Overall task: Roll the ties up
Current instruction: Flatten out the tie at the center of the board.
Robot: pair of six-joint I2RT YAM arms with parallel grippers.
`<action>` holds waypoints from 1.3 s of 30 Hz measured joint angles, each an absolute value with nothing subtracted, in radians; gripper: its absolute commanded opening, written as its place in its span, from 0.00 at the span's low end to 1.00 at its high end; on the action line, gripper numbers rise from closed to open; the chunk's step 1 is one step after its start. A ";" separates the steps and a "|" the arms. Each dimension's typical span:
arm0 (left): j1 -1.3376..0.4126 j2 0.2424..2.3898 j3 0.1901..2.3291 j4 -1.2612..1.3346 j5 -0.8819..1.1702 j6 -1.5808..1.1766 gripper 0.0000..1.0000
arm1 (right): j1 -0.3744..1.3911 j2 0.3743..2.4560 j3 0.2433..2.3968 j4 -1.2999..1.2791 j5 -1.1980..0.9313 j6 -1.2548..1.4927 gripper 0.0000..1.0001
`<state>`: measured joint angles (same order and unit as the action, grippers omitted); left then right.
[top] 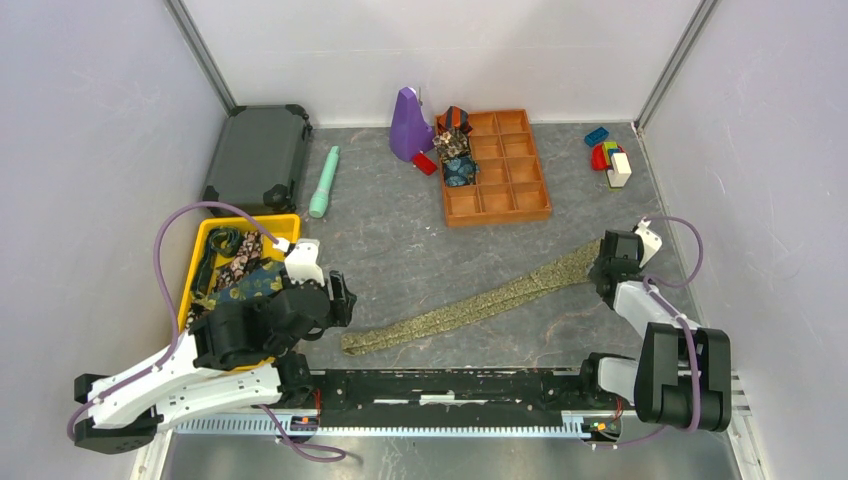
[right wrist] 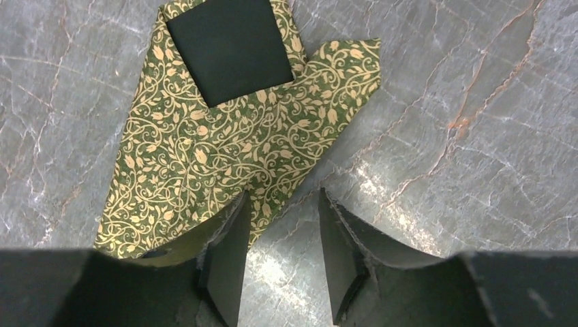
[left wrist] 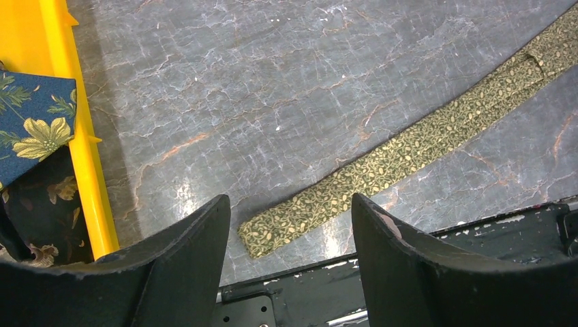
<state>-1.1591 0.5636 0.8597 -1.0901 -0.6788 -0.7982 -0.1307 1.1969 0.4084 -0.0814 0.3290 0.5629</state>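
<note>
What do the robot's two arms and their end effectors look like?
The left arm and right arm have white links and chunky black joint housings. A thin purple cable loops along each. The left end effector and right end effector each carry two matte black, wedge-shaped fingers with rough edges. No markings are readable.

No legible text or labels in view
</note>
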 measured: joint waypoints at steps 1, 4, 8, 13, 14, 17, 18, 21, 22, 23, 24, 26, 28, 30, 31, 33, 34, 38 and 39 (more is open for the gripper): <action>-1.159 0.564 0.860 -1.090 -0.679 -0.798 0.72 | -0.134 1.203 0.408 -0.068 0.328 0.560 0.40; -1.159 0.564 0.860 -1.090 -0.680 -0.798 0.71 | -0.142 1.207 0.408 -0.057 0.325 0.549 0.32; -1.159 0.564 0.860 -1.090 -0.680 -0.798 0.71 | -0.146 1.193 0.403 -0.061 0.306 0.542 0.26; -1.159 0.564 0.860 -1.090 -0.681 -0.798 0.70 | -0.145 1.158 0.399 -0.093 0.263 0.533 0.11; -1.159 0.564 0.860 -1.090 -0.681 -0.798 0.70 | -0.145 1.155 0.399 -0.095 0.257 0.532 0.08; -1.159 0.562 0.860 -1.090 -0.681 -0.798 0.70 | -0.145 1.152 0.399 -0.096 0.236 0.522 0.00; -1.159 0.561 0.859 -1.090 -0.682 -0.798 0.70 | -0.145 1.152 0.399 -0.096 0.227 0.520 0.00; -1.159 0.554 0.859 -1.091 -0.683 -0.798 0.69 | -0.145 1.153 0.400 -0.096 0.203 0.510 0.00; -1.159 0.550 0.859 -1.091 -0.683 -0.798 0.69 | -0.144 1.153 0.400 -0.096 0.199 0.506 0.00; -1.159 0.546 0.859 -1.092 -0.684 -0.798 0.69 | -0.144 1.153 0.400 -0.096 0.193 0.501 0.00; -1.159 0.541 0.859 -1.092 -0.687 -0.799 0.69 | -0.144 1.153 0.401 -0.097 0.190 0.497 0.00; -1.159 0.531 0.859 -1.095 -0.691 -0.799 0.69 | -0.144 1.153 0.403 -0.100 0.183 0.488 0.00; -1.159 0.524 0.859 -1.097 -0.698 -0.799 0.69 | -0.144 1.149 0.404 -0.102 0.177 0.479 0.00; -1.159 0.520 0.859 -1.098 -0.701 -0.799 0.69 | -0.144 1.141 0.405 -0.112 0.175 0.469 0.00; -1.159 0.519 0.859 -1.098 -0.702 -0.799 0.69 | -0.144 1.136 0.407 -0.118 0.174 0.464 0.00; -1.159 0.517 0.859 -1.098 -0.702 -0.799 0.69 | -0.144 1.129 0.414 -0.132 0.173 0.455 0.00; -1.159 0.516 0.859 -1.098 -0.702 -0.799 0.69 | -0.144 1.126 0.419 -0.141 0.173 0.449 0.00; -1.159 0.506 0.859 -1.099 -0.702 -0.799 0.69 | -0.144 1.102 0.432 -0.156 0.173 0.438 0.00; -1.159 0.500 0.859 -1.099 -0.702 -0.799 0.69 | -0.144 1.095 0.437 -0.160 0.173 0.435 0.00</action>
